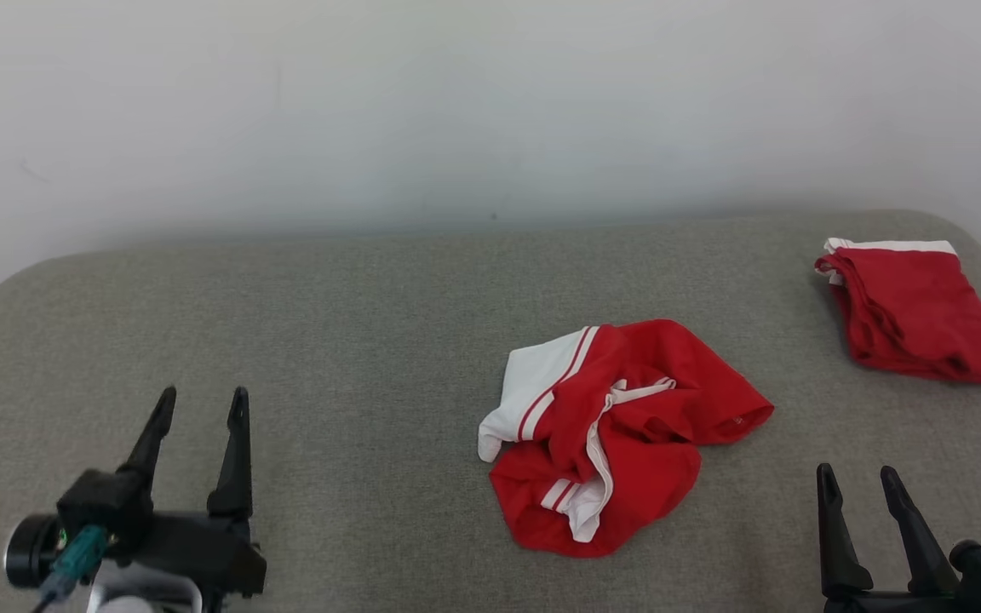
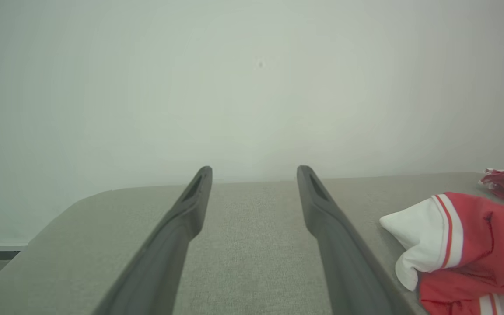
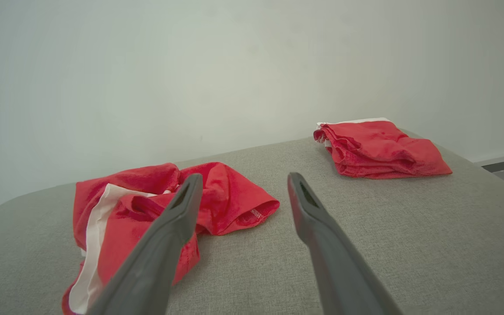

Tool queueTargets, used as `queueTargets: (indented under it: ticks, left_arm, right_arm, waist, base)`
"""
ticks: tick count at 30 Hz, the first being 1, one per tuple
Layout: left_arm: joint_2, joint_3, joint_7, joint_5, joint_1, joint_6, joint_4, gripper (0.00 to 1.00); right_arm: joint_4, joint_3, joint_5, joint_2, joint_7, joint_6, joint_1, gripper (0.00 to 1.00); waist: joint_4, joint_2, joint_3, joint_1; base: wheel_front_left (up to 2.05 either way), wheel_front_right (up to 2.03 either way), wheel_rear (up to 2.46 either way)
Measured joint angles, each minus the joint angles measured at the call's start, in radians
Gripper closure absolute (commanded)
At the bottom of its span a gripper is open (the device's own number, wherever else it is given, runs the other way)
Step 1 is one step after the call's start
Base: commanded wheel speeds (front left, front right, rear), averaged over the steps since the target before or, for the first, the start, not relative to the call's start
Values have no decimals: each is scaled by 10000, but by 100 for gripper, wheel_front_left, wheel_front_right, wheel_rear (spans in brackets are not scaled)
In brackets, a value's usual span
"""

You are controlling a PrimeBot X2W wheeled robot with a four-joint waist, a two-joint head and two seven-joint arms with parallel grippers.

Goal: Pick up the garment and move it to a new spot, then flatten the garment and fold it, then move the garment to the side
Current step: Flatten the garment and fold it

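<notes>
Lying in a crumpled heap right of the worktop's [image 1: 329,340] middle, the red-and-white garment [image 1: 627,434] has not yet been lifted. White striped panels show among twisted red folds, and one hemmed opening points to the right. Near the far right corner, well apart from it, sits a second red garment [image 1: 916,319], already folded. Both sets of jaws stand wide and hold nothing. The left jaws hover over bare grey fabric at the near left, well away from the heap. The right jaws sit at the near right, nearer to it, with the heap off to their left in the right wrist view.

The main risk, as I judge it, is a poor first grasp. The cloth is bunched in several layers, so a pinch into the middle could catch only one layer, or two that belong to different parts. The garment would then hang twisted and be hard to flatten. A pinch too shallow could slip off the thin fabric. Carrying it toward the right could also drag it across the folded piece and undo that fold.
</notes>
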Motion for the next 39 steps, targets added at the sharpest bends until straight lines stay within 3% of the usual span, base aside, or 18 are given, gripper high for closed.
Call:
queueTargets:
  ticks: [9,19,29,39]
  left_arm:
    - [493,-813,1181,-117,-2584,-612,658,0]
    - [746,-2274,2067,-780,-4891,-755,1946,0]
    - [1549,-4591,3158,-2794,-5924,-759,3329,0]
    - [1921,-6094,4525,-4232,-6238,-775,4640,0]
  right_arm:
    - [307,293,130,13,-209,0,-512,0]
    - [894,548,339,176,-585,0,-1060,0]
    - [1434,715,570,274,-779,0,-1538,0]
    - [1384,736,610,376,-790,0,-1810,0]
  waist:
    - [-942,0,337,0]
    - [-2307,1,1060,1]
    - [-3512,1,1808,1]
    - [-4034,1,2371,0]
  base:
    - [0,0,0]
    - [0,0,0]
    - [0,0,0]
    - [0,0,0]
